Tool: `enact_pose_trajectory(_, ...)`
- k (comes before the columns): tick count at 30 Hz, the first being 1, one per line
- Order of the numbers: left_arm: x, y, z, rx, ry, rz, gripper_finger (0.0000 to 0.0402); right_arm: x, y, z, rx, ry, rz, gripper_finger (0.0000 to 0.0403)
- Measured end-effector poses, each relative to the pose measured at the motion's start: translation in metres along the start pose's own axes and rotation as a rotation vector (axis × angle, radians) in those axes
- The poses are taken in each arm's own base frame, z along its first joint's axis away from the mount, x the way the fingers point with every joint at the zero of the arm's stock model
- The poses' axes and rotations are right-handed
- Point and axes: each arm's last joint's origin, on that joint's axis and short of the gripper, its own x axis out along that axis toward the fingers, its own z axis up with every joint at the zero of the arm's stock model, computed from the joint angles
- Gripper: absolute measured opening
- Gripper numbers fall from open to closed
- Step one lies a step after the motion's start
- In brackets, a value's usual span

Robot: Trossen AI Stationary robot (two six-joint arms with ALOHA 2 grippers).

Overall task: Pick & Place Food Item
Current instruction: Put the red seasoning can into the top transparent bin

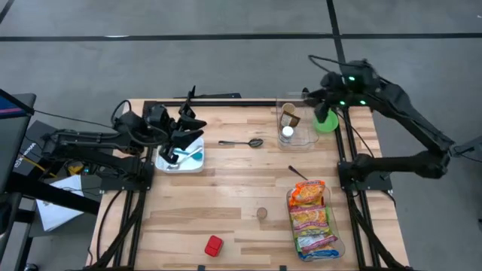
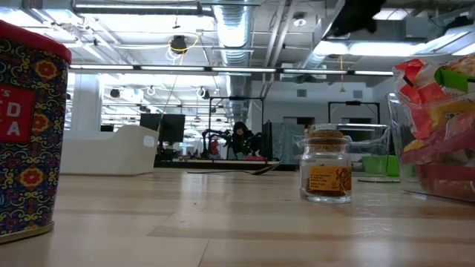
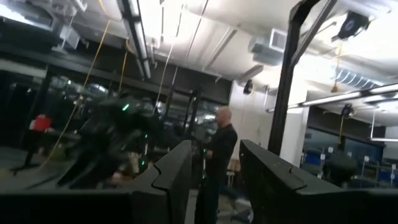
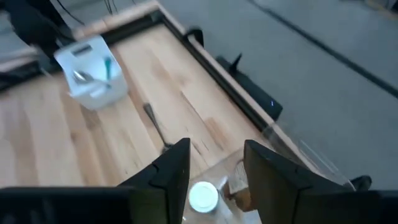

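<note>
My right gripper [image 1: 310,96] [image 4: 217,149] hangs open above the far right of the table, tipped down over a clear container [image 1: 295,126] [image 4: 298,146]. Inside the container lie a brown item [image 1: 291,117] [image 4: 239,190] and a white-lidded jar [image 1: 287,132] [image 4: 202,196]; nothing is between the fingers. My left gripper [image 1: 194,113] [image 3: 214,149] is open and empty above a white tray [image 1: 181,158] at the far left, pointing up into the room.
A spoon [image 1: 242,142] lies between tray and container. A green bowl [image 1: 326,120] stands by the container. A clear bin of noodle packets [image 1: 310,214] sits near right, a small cork-topped jar [image 1: 261,213] [image 2: 326,174] mid-table, a red tin [image 1: 214,245] at the near edge.
</note>
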Motion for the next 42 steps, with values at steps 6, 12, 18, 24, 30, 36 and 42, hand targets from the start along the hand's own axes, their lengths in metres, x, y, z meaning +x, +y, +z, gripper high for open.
enact_pose_trajectory(6,0.011,0.009,-0.025,-0.068,0.091,0.046,0.0135,-0.039,0.012,-0.009,0.045,-0.095,0.032,0.0135)
enact_pose_trajectory(12,0.030,0.016,-0.037,-0.091,0.108,0.124,0.0163,-0.059,0.015,-0.015,0.098,-0.153,0.038,0.0135)
enact_pose_trajectory(18,0.048,0.014,-0.025,-0.027,0.111,0.121,0.0201,-0.064,0.015,-0.016,0.107,-0.172,0.035,0.0134)
enact_pose_trajectory(24,0.055,0.007,-0.007,0.061,0.342,0.166,0.0229,-0.063,0.015,-0.016,0.099,-0.169,0.035,0.0133)
enact_pose_trajectory(30,0.042,-0.018,-0.012,-0.014,0.760,0.182,0.0232,-0.061,0.015,-0.015,0.100,-0.164,0.035,0.0133)
enact_pose_trajectory(36,0.014,-0.070,-0.044,-0.381,1.148,0.103,0.0228,-0.061,0.015,-0.015,0.100,-0.164,0.035,0.0133)
enact_pose_trajectory(42,-0.015,-0.135,-0.081,-0.765,1.403,0.023,0.0221,-0.061,0.016,-0.015,0.099,-0.164,0.041,0.0133)
